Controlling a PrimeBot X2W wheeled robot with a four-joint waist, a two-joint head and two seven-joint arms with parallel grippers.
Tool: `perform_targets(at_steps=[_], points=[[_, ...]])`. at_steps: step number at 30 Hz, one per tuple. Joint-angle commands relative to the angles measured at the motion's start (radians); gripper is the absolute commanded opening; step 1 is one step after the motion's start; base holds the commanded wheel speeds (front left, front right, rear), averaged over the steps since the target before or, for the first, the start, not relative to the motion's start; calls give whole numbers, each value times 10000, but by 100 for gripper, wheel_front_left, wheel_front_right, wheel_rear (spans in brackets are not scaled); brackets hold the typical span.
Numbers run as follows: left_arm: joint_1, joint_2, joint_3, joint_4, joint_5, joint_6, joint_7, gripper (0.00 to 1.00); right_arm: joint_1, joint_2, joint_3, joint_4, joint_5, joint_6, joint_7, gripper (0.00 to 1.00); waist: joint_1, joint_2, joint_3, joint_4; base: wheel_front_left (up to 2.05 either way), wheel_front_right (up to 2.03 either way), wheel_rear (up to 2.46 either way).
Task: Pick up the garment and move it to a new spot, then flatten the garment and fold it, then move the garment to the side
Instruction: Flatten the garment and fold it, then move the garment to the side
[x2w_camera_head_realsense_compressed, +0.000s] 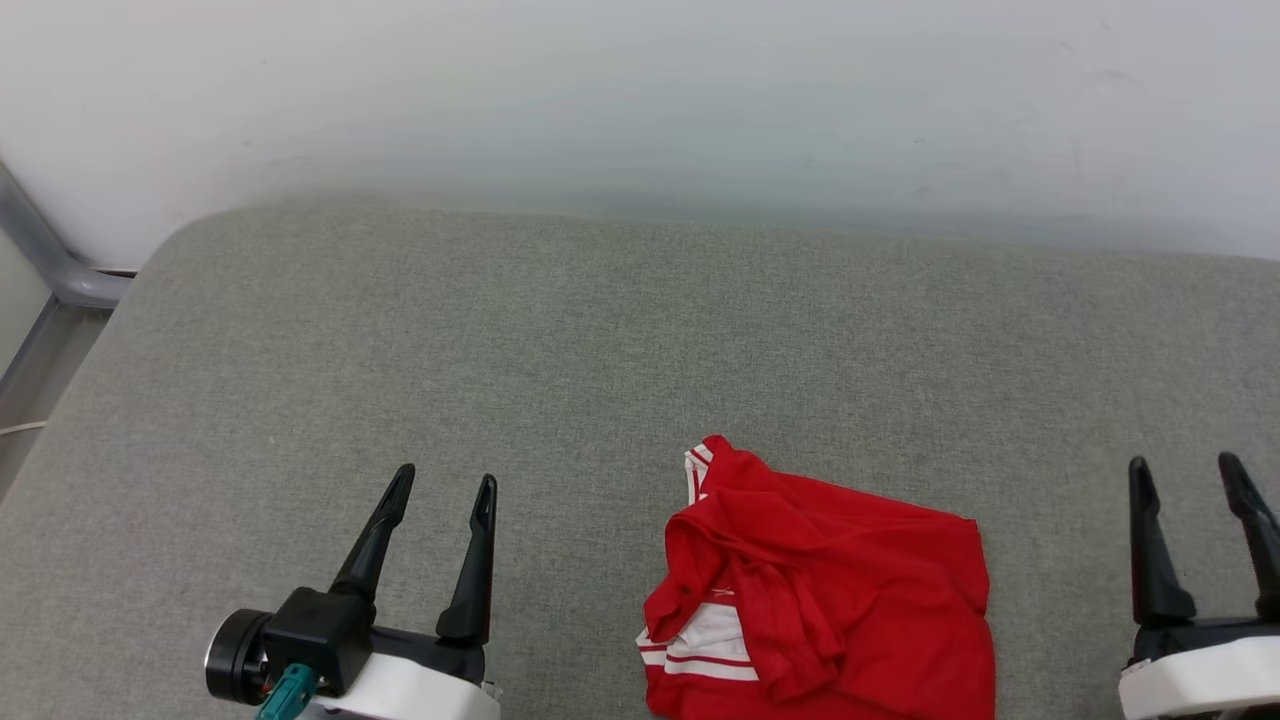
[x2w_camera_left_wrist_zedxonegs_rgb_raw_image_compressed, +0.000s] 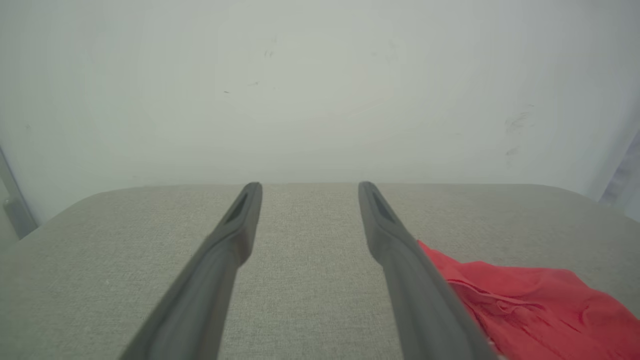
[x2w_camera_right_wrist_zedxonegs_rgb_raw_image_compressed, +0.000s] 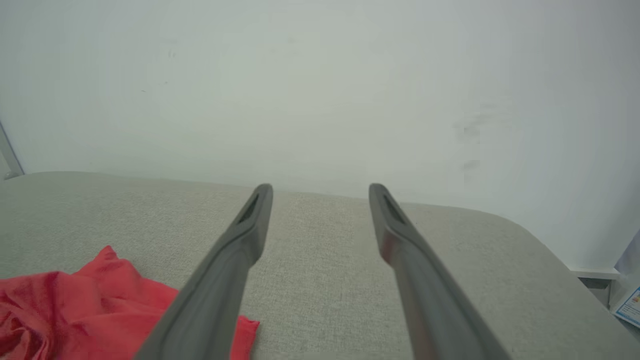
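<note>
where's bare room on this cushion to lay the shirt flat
The widest bare stretch of cushion runs from the wall down to the shirt. Smaller gaps lie between the shirt and the open left hand, and between it and the open right hand. The near edge is crowded.

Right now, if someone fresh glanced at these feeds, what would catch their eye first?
The crumpled red garment stands out, bunched on the grey padded surface low in the head view, right of centre. The left gripper and right gripper flank it, both open and empty, apart from the cloth.
</note>
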Motion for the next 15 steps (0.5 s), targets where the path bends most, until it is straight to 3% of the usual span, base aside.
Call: perform_targets(at_steps=[1,15], points=[[73,-9,-20,26,-16,-16,-45,100,122,100,-8,-48,-104,-11,-95,100,0,0,-6,4,0,0,0],[-94,17,-113,85,-9,-17,-46,100,143,490,68,158,-227,-12,-314,100,0,0,34,66,0,0,0]])
